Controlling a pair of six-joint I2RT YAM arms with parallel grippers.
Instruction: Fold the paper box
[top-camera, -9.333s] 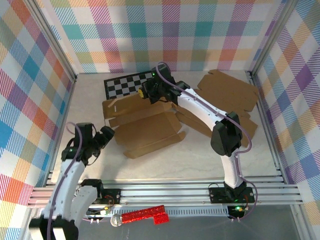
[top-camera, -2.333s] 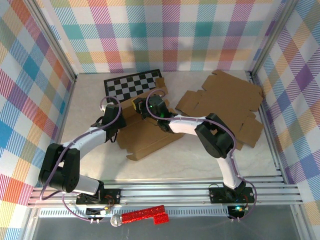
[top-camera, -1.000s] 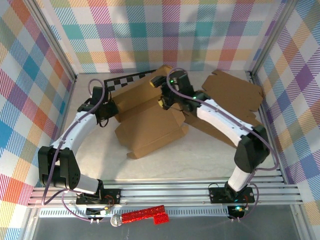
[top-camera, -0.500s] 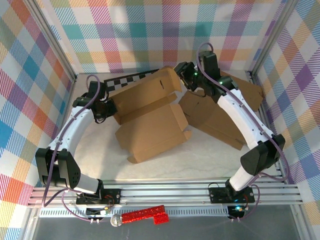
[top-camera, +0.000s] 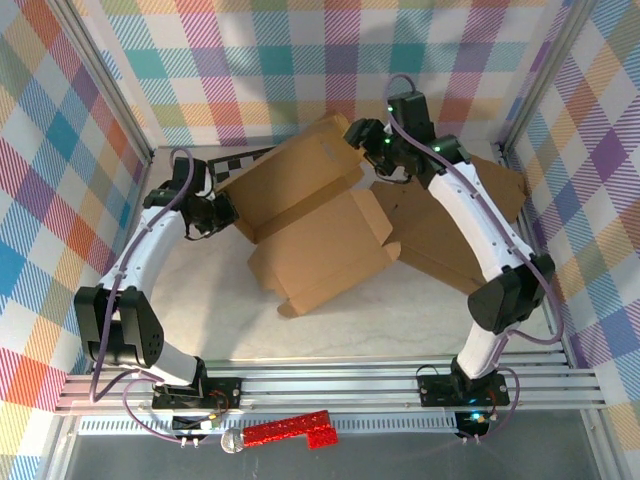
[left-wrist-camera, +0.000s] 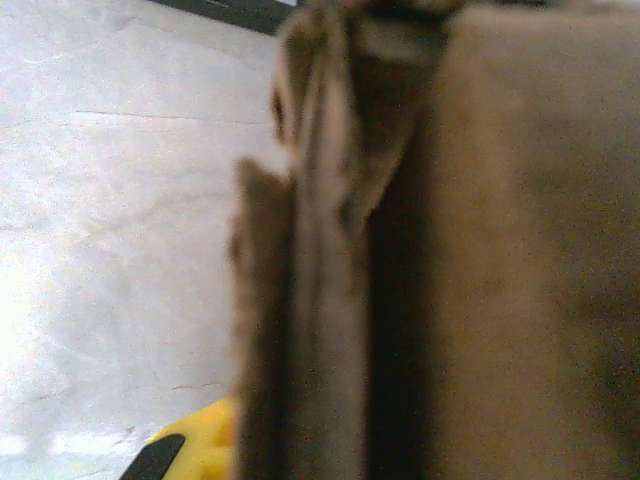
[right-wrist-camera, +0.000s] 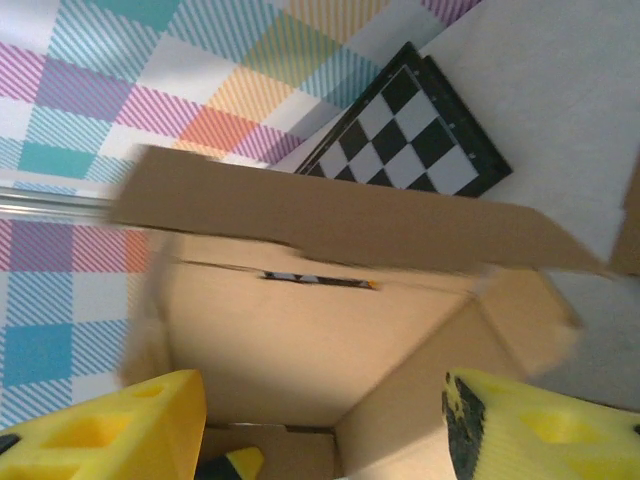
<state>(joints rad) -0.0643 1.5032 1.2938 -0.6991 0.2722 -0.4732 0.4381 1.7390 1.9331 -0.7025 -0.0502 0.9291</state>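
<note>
The paper box (top-camera: 325, 245) is brown cardboard, half unfolded in the middle of the table, with its rear panel (top-camera: 290, 178) lifted at a slant. My left gripper (top-camera: 222, 212) is shut on the box's left edge. In the left wrist view that cardboard edge (left-wrist-camera: 330, 300) runs upright right in front of the lens, beside one yellow fingertip (left-wrist-camera: 195, 450). My right gripper (top-camera: 362, 136) hovers at the raised panel's top right corner. Its yellow fingers (right-wrist-camera: 110, 430) stand wide apart, and the box's inner walls (right-wrist-camera: 300, 340) lie beyond them.
A black-and-white checkerboard (top-camera: 238, 160) lies behind the box by the back wall, also seen as the checkerboard (right-wrist-camera: 420, 130) from the right wrist. Flat cardboard sheets (top-camera: 455, 235) cover the right side of the table. Plaid walls enclose three sides.
The box has slid to the right and its rear panel stands steeper. My right gripper shifted right to the panel's top corner. The left gripper took hold of the left edge.
</note>
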